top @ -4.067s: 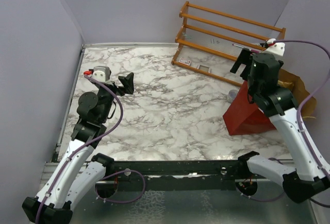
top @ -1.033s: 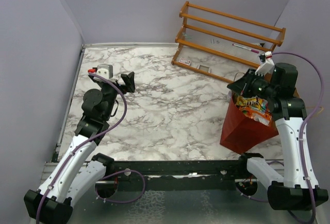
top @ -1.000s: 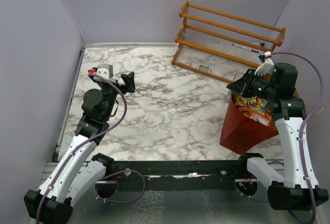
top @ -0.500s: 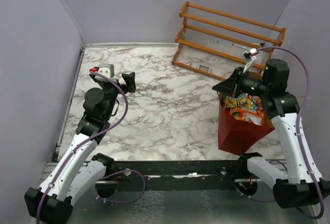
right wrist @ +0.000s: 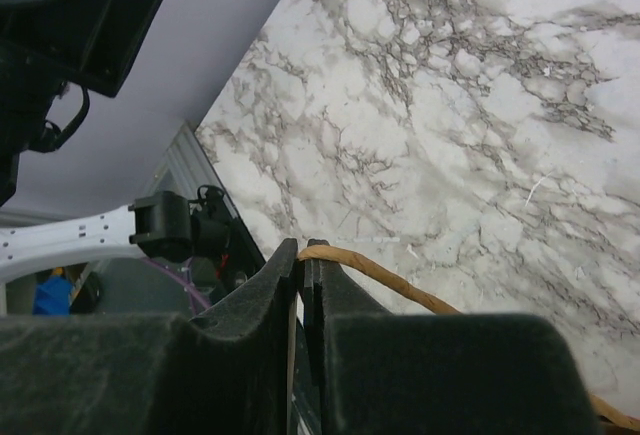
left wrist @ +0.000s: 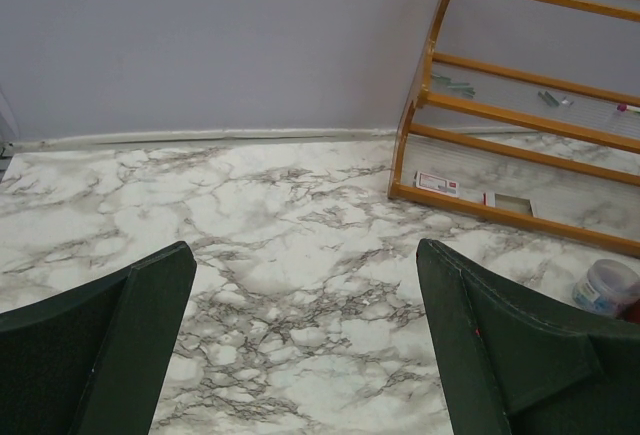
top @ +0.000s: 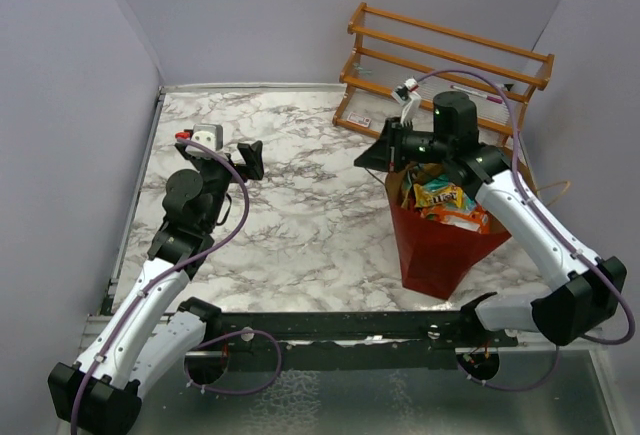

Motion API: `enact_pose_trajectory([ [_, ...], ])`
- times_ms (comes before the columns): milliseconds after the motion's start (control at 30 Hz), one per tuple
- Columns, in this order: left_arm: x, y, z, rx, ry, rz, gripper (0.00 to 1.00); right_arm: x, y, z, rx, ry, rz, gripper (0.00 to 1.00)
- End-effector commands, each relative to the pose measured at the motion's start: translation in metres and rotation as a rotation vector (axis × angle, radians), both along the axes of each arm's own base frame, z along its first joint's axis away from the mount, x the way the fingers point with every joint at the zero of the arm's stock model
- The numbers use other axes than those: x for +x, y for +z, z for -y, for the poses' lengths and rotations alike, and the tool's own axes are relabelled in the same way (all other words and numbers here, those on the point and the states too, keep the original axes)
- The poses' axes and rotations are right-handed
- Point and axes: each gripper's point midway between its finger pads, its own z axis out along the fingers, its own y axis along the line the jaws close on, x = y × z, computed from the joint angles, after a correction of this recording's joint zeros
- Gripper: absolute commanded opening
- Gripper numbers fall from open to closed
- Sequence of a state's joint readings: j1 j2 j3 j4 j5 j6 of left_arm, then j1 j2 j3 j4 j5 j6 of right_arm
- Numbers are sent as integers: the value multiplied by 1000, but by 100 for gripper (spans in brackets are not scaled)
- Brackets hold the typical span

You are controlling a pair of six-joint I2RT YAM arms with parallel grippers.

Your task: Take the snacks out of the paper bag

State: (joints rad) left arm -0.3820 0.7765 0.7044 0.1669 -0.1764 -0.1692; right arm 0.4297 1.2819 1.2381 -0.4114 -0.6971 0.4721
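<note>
Top view: bag (top: 440, 250) has shifted left, from the right edge of the surface (top: 300, 215) toward centre, drawn by the right hand (top: 380, 155). Snacks (top: 445, 200) all inside, heaped at its mouth. Step: placing the bag; none out yet. Next: draw the bag further left. Rack (top: 445, 60) close behind.
Left wrist: left hand (left wrist: 305, 250) spread wide, empty; cup (left wrist: 607, 285) near rack.
Right wrist: right hand pinched on handle (right wrist: 400, 290).

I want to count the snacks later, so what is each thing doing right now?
paper bag: upright, open at the top.
snacks: inside the paper bag, none out yet.
string handle: pinched by the right gripper.
right gripper: shut on the string handle.
left gripper: open, empty.
rack: standing at the back.
plastic cup: upright.
</note>
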Motion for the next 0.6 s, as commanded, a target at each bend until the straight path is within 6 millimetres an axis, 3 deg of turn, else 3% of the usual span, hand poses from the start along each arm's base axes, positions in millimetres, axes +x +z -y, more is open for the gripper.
enact_pose_trajectory([
  [0, -1, 12, 1, -16, -1, 29, 96, 32, 53, -25, 80, -68, 151, 8],
  [133, -1, 11, 2, -14, -7, 26, 96, 53, 50, -34, 47, -79, 121, 14],
  [267, -1, 12, 2, -16, -10, 29, 96, 59, 48, -25, -25, -112, 141, 24],
  [367, -3, 14, 3, -20, -14, 34, 96, 49, 45, -9, -89, -142, 176, 43],
  [567, -4, 17, 6, -31, -35, 40, 96, 9, 22, 33, -221, -197, 157, 66],
])
